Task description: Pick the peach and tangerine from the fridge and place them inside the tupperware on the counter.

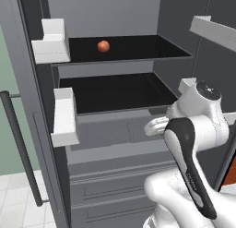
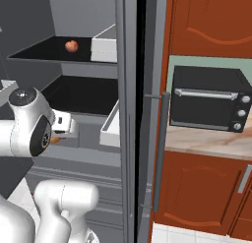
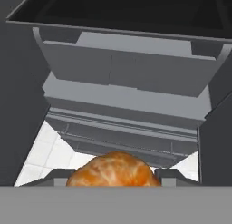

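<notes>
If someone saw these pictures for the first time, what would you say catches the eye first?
Probably the open fridge with its black shelves, and the lone reddish peach sitting on the upper one. Next comes the white arm in front of the lower shelf, its gripper shut on the orange tangerine, seen close up in the hand view. In the right base view, a black oven stands on the counter beside the fridge.

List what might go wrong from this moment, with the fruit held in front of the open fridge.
1. The tangerine sits between the fingertips of the gripper over open floor, in front of the fridge; a slip would likely send it rolling away.
2. The arm is folded close to the white door bins; swinging out could clip one.
3. The peach lies about halfway back on the upper shelf, so fetching it later may mean an awkward reach.
</notes>
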Robot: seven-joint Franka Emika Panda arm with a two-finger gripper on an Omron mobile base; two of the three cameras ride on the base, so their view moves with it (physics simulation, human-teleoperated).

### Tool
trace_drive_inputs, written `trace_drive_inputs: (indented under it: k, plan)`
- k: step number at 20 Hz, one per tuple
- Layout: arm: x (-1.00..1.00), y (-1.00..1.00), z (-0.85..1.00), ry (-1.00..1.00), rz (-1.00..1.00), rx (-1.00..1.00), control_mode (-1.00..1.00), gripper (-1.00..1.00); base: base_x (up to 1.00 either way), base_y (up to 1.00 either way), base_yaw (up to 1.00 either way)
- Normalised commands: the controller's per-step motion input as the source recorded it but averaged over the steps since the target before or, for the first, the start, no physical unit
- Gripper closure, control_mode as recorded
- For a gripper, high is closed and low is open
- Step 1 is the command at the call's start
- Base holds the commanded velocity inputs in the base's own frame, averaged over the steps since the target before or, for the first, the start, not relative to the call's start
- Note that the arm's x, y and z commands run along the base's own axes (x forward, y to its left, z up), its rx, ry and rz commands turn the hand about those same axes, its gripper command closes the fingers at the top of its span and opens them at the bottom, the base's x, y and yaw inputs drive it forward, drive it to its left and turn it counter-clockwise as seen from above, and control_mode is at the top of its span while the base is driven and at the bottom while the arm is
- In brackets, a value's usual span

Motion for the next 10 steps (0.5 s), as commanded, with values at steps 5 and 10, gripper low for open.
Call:
trace_drive_inputs:
  k: [5,10]
  plan:
    - [-0.76,-0.31,0.7,-0.12,0.14,0.0,-1.0,1.0,0.0,0.0,0.0]
    - [-0.53,0.02,0.51,0.0,0.04,-0.04,-1.0,1.0,0.0,0.0,0.0]
